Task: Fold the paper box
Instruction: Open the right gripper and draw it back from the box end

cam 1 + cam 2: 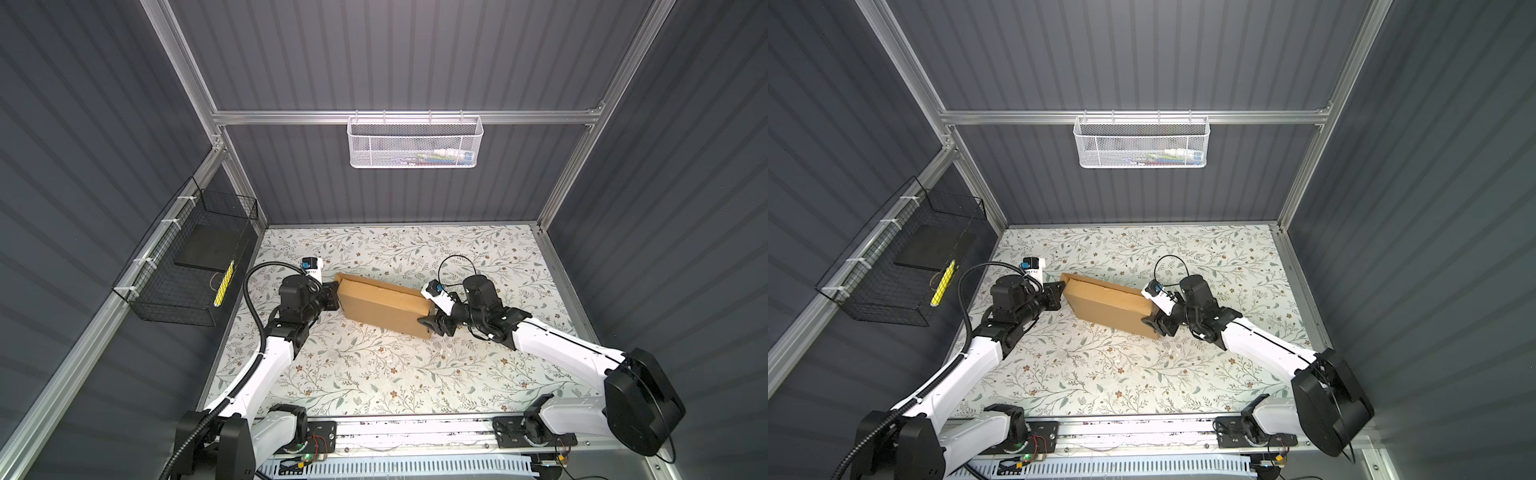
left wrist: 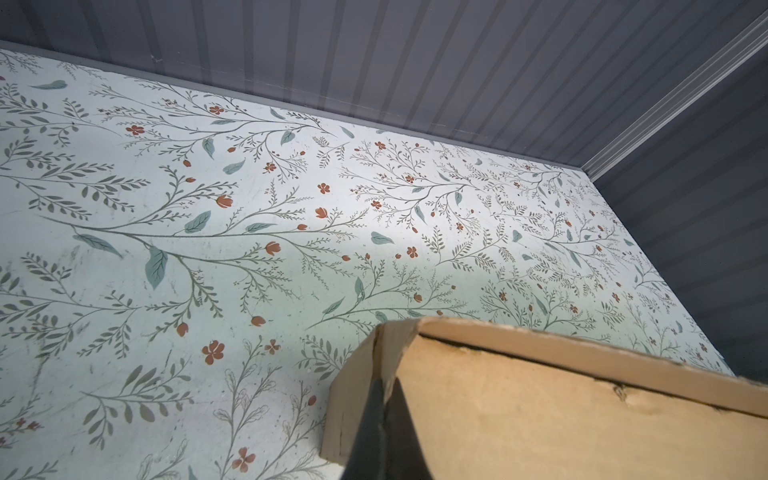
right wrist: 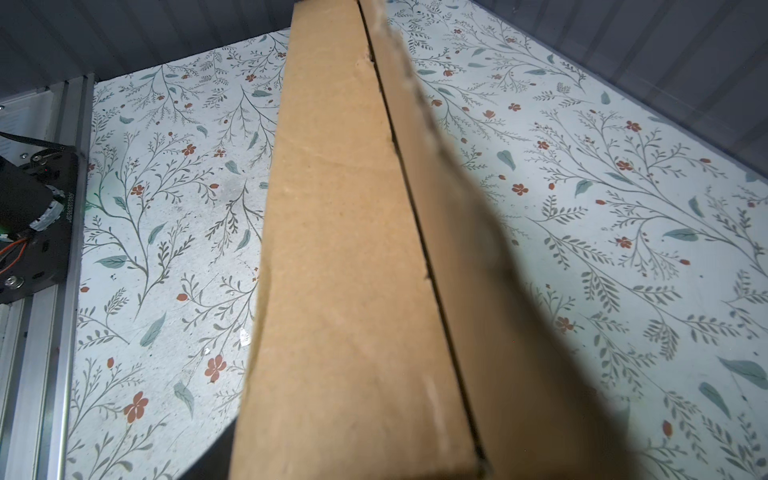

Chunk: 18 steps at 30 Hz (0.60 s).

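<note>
The paper box lies closed on the floral table, about mid-table. Its long edges run askew, from far left to near right. A dark seam shows along the far long edge where the lid meets the wall, and in the right wrist view that seam runs the whole length of the paper box.

The left gripper sits at the box's left end. In the left wrist view its fingertips are pressed together and lie against the end wall near the far left corner.

The right gripper is at the right near corner. Its claw is spread, with that end of the box between the fingers. Whether the pads press the cardboard I cannot tell.

Bare table stretches from the box's near edge to the rail, and a narrower strip lies on the far side. A black wire basket hangs on the left wall, well apart.
</note>
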Tool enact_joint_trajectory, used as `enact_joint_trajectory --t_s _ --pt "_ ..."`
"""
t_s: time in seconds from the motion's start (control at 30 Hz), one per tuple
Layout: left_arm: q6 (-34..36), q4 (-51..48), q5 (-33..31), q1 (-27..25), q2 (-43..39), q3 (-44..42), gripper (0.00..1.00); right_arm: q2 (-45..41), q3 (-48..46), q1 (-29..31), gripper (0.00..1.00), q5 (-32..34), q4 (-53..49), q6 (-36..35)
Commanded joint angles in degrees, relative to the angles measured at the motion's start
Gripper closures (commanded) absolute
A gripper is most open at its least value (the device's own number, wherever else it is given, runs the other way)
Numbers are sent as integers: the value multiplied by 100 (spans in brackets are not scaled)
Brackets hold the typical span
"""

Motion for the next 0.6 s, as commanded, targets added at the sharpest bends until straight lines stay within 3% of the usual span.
enact_joint_trajectory --t_s 0.0,0.57 --pt "-129 -576 -153 -55 15 -155 100 -227 -120 -14 36 84 -10 88" --pt "-262 -684 -423 -284 110 33 100 -1601 -556 -14 37 410 -821 37"
